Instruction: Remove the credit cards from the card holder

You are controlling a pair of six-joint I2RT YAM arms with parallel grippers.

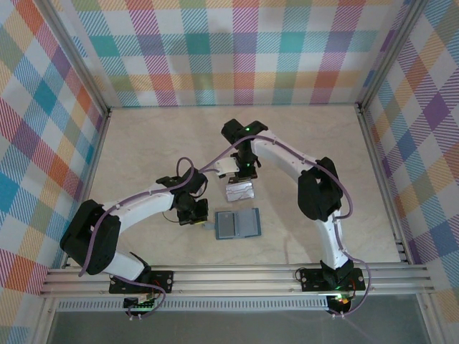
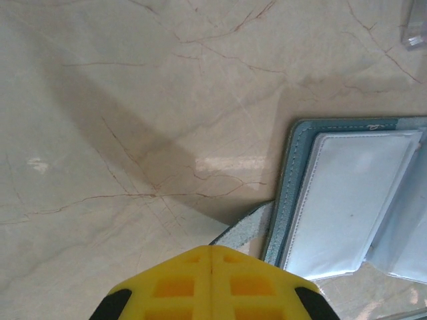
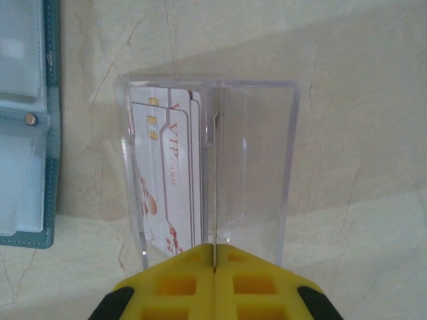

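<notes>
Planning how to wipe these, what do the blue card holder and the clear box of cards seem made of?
Card holder: probably faux leather, matte teal with a stitched edge; pockets look like glossy clear plastic. Clear box: rigid transparent plastic, shiny; table shows through.

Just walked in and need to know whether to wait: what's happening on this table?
Two robot arms are emptying a card holder, which lies open on the table. The left gripper, shut, sits at the holder's side tab. The right gripper, also shut, hangs over a clear plastic box beside the holder; at least two white VIP cards lie in one half of it. A thin edge runs up from the right fingertips: card or box divider, I cannot tell.
</notes>
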